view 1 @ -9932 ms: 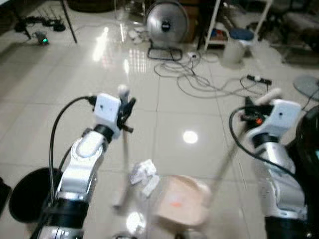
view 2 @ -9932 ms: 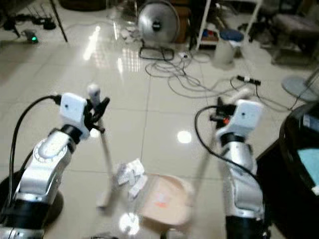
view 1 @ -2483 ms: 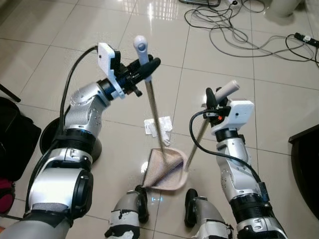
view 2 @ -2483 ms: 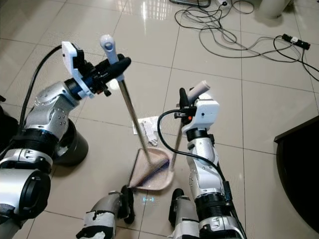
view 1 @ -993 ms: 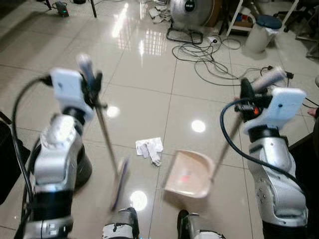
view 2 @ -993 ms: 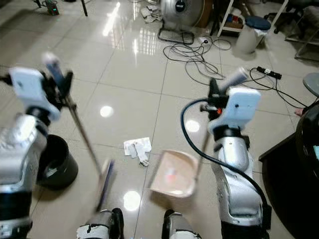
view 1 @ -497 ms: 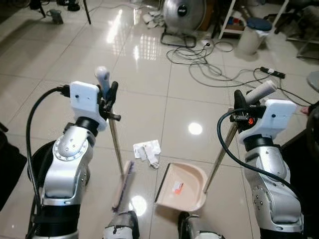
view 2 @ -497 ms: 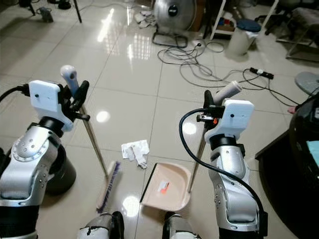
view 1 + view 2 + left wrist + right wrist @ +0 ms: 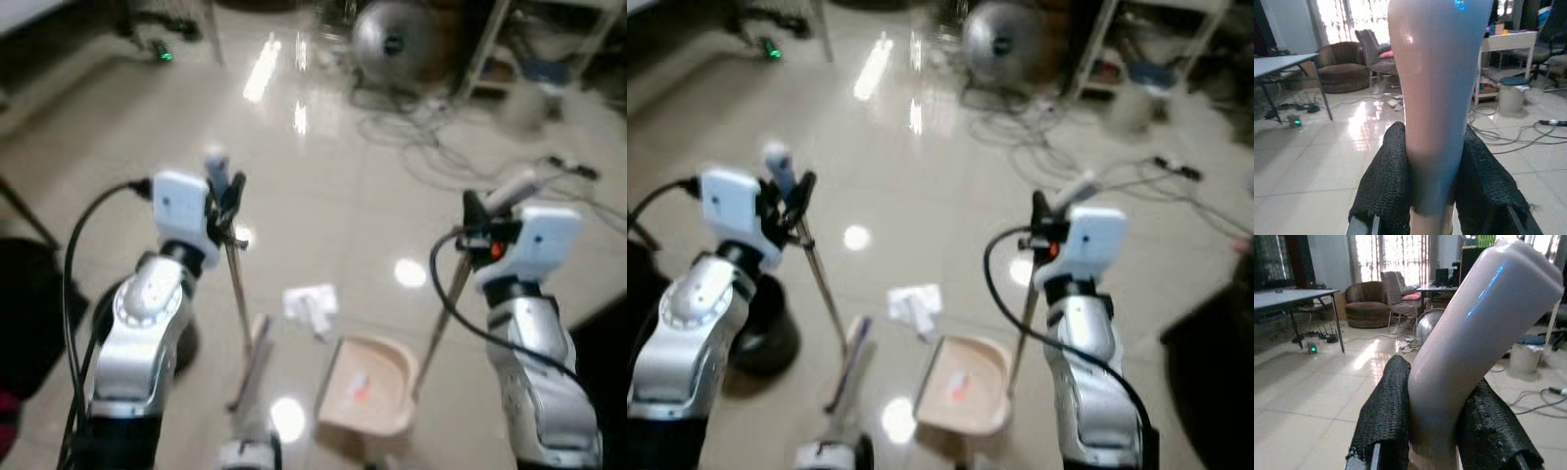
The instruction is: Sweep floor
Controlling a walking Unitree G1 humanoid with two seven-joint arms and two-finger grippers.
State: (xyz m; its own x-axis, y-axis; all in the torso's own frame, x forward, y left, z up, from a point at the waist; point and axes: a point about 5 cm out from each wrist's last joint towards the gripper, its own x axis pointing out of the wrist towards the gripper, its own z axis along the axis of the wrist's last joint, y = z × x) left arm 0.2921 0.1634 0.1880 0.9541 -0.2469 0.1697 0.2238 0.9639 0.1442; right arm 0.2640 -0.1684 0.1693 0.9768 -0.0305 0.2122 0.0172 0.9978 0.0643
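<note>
Crumpled white paper (image 9: 312, 305) lies on the tiled floor. My left gripper (image 9: 227, 201) is shut on the broom handle (image 9: 1434, 98), black fingers (image 9: 1386, 181) pressing on either side of its pale grip. The broom head (image 9: 252, 360) rests on the floor just left of the paper. On the other side, my right gripper (image 9: 476, 218) is shut on the dustpan's handle (image 9: 1469, 347). The beige dustpan (image 9: 368, 385) sits on the floor right of the broom head, just nearer than the paper, with a small orange label inside.
A black bin (image 9: 764, 328) stands by my left arm. At the back are a floor fan (image 9: 392, 39), loose cables (image 9: 431, 127) and a white bin (image 9: 534, 98). Dark furniture (image 9: 607, 338) edges in at the right.
The whole picture has shifted and blurred, so the camera moved. Both grippers keep their hold, and the broom and dustpan stay either side of the paper.
</note>
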